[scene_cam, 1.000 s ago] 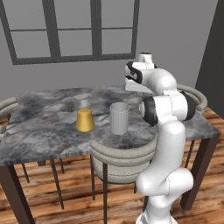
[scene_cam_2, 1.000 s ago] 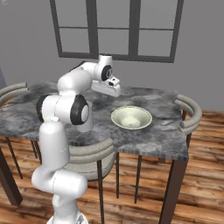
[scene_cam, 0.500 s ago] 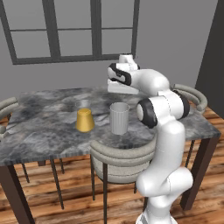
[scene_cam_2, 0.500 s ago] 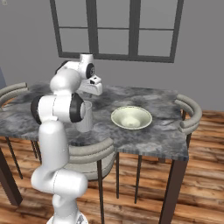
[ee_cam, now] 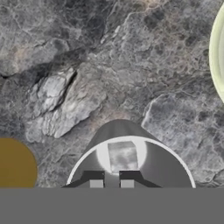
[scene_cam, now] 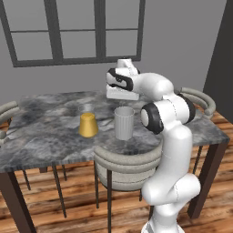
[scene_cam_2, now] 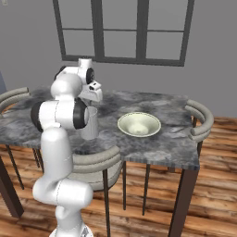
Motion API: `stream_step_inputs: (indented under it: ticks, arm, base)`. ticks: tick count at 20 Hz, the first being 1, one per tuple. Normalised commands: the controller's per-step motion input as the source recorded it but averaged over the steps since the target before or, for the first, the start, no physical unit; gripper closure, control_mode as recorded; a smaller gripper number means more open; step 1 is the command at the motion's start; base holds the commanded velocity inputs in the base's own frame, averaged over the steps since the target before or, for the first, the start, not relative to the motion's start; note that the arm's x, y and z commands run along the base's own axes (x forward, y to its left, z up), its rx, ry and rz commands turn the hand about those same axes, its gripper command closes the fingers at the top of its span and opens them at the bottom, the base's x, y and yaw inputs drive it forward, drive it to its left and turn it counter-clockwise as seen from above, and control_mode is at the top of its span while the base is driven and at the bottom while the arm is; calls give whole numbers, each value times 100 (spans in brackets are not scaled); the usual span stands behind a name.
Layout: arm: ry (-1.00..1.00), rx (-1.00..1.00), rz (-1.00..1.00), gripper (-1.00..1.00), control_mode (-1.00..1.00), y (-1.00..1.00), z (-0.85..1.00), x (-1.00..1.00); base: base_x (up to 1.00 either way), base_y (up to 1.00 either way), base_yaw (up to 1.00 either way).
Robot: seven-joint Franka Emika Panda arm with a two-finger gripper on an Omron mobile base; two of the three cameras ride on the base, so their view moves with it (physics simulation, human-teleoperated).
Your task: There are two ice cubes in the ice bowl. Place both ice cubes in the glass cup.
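Observation:
The glass cup point(scene_cam: 124, 123) point(scene_cam_2: 89, 122), a ribbed pale-grey tumbler, stands near the table's front edge. My gripper point(scene_cam: 122, 96) point(scene_cam_2: 95, 98) hangs just above its mouth. In the hand view I look straight down into the cup point(ee_cam: 87, 162), and a pale ice cube point(ee_cam: 122, 155) lies on its bottom, beyond my fingertips. The gripper point(ee_cam: 111, 183) is shut, with only a narrow slit between the tips and nothing seen in it. The cream-white ice bowl point(scene_cam_2: 139, 124) sits to the right of the cup; its rim point(ee_cam: 217, 57) shows at the hand view's edge. I cannot make out a cube in it.
A short yellow cup point(scene_cam: 88, 124) point(ee_cam: 15, 168) stands left of the tumbler on the marble table point(scene_cam: 41, 136). Curved-back chairs point(scene_cam: 127, 159) point(scene_cam_2: 200, 118) ring the table. A window wall lies behind.
The arm has swung from the bowl's side over to above the glass cup. The fingers have drawn closer together.

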Motion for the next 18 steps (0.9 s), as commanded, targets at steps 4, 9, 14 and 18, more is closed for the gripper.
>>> stream_step_inputs:
  ticks: [4, 9, 14, 18]
  arm:
    - [-2, 0, 0, 100, -100, 0, -35, -12]
    - [-6, 0, 0, 100, -100, 0, -17, -1]
    - [-12, 0, 0, 100, -100, 0, 0, 0]
    - [-13, 0, 0, -100, -100, 0, 0, 0]
  base:
    - [0, 0, 0]
    - [0, 0, 0]
    - [0, 0, 0]
    - [0, 0, 0]
